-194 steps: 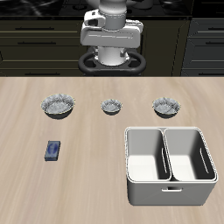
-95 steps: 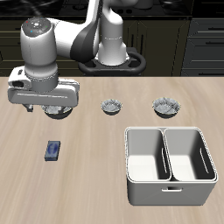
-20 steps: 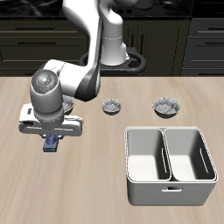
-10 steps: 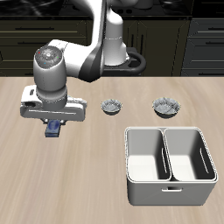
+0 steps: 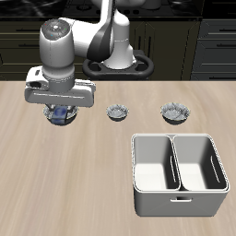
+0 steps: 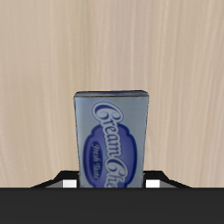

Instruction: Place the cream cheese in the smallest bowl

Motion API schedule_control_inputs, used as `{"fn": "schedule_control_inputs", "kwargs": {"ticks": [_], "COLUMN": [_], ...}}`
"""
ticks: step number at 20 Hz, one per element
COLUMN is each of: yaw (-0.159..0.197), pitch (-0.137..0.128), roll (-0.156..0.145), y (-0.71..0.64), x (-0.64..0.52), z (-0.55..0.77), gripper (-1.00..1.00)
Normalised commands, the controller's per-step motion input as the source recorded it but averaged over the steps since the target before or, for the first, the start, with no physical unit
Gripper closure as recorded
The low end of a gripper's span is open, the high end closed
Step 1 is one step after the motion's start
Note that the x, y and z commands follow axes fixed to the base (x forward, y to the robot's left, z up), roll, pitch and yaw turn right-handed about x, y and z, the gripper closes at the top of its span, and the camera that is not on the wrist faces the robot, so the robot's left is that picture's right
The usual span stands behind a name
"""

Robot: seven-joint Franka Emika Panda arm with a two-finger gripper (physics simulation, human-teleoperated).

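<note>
From the exterior view, the gripper (image 5: 61,114) hangs above the table (image 5: 92,175) with the cream cheese (image 5: 62,115) clamped between its fingers, clear of the wood; the smallest bowl (image 5: 117,112) sits just beside it, another bowl (image 5: 173,112) beyond, the white bin (image 5: 178,172) nearer the front edge. From the wrist view, the cream cheese (image 6: 110,138) fills the middle, label facing the camera; only bare wood lies behind it.
</note>
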Motion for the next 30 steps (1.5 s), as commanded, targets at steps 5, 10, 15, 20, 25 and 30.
{"fn": "schedule_control_inputs", "kwargs": {"ticks": [5, 10, 15, 20, 25, 30], "yaw": [0.006, 0.005, 0.008, 0.017, 0.004, 0.007], "pitch": [-0.025, -0.02, -0.009, -0.012, -0.023, -0.015], "roll": [0.005, 0.038, 0.055, 0.031, -0.007, 0.014], "y": [0.11, 0.24, 0.39, 0.31, 0.25, 0.32], "x": [-0.18, -0.27, -0.32, -0.28, -0.22, -0.31], "z": [0.08, 0.11, 0.06, 0.0, 0.05, 0.01], "gripper": [1.0, 1.0, 1.0, 1.0, 1.0, 1.0]}}
